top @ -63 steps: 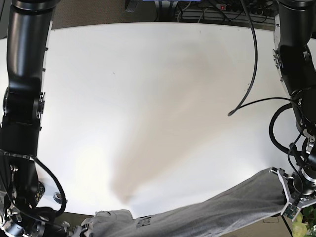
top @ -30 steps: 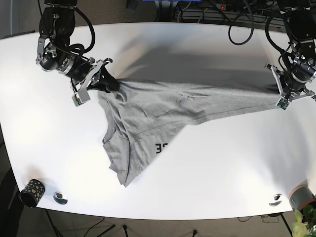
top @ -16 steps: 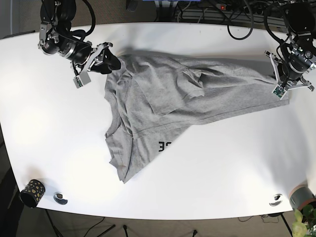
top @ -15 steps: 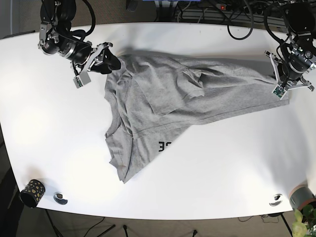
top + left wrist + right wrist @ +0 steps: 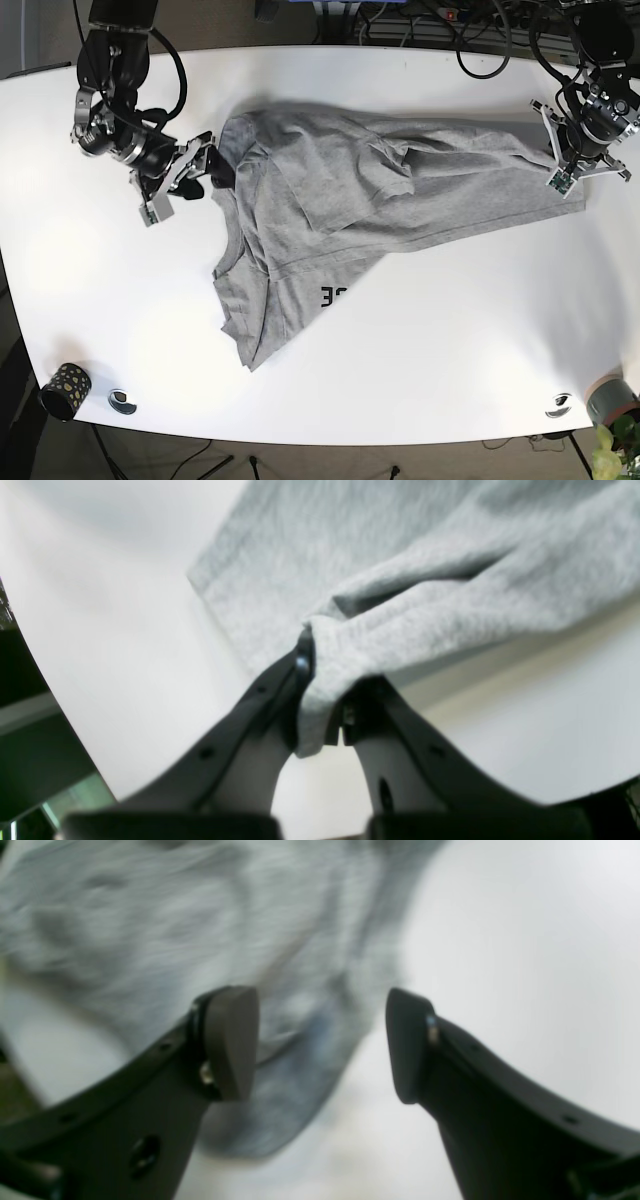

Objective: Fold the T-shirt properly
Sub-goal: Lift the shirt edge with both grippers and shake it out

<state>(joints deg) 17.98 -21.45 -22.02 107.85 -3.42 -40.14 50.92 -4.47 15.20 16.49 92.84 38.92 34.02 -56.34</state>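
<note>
A grey T-shirt (image 5: 350, 220) lies crumpled and stretched across the far half of the white table (image 5: 420, 360), one end bunched toward the table's far right edge and a narrower part trailing toward the near side, where dark print shows at a fold. From the base view alone the grip at either end is hard to read; the wrist views settle it. The left wrist view shows the left gripper (image 5: 322, 700) with its jaws pinched tight on a thick fold of the T-shirt's (image 5: 400, 580) edge, the cloth hanging down between the dark fingers (image 5: 260, 700) just above the table; in the base view this gripper (image 5: 568, 170) sits at the shirt's right end. The right wrist view, blurred, shows the right gripper (image 5: 320, 1045) with its jaws spread wide and nothing clamped, the T-shirt (image 5: 200, 940) lying beneath and beyond the pads (image 5: 230, 1040). In the base view that gripper (image 5: 205, 165) sits at the shirt's left edge. Only the base view takes in the small patterned cup (image 5: 62, 388) and a metal ring (image 5: 122, 401) at the table's near left corner.
</note>
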